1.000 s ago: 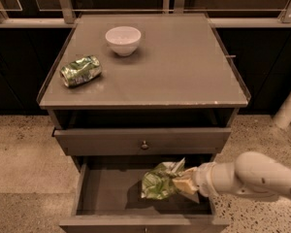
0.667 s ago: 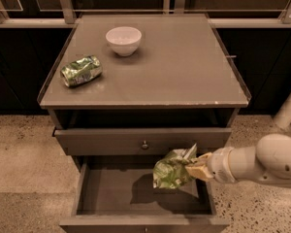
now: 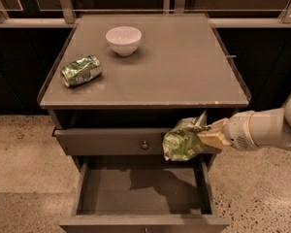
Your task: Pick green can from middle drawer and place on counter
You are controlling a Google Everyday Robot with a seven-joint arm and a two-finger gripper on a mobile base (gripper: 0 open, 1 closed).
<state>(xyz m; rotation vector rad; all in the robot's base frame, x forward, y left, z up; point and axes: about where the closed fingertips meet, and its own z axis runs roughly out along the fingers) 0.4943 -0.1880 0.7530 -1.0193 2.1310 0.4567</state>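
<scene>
My gripper [image 3: 203,138] comes in from the right and is shut on the green can [image 3: 182,140], a crumpled green-and-white foil packet. It holds the can in the air above the right side of the open middle drawer [image 3: 140,186], in front of the upper drawer's front and just below the counter's front edge. The drawer floor shows only the can's shadow. The counter [image 3: 184,67] is the flat grey-brown top of the cabinet.
A white bowl [image 3: 123,40] stands at the back of the counter. A separate green-and-white drink can lies at the counter's left. The upper drawer [image 3: 111,141] with a small round knob is slightly open. Speckled floor surrounds the cabinet.
My gripper has lifted the green can up out of the middle drawer and a little to the right, to the height of the upper drawer's front.
</scene>
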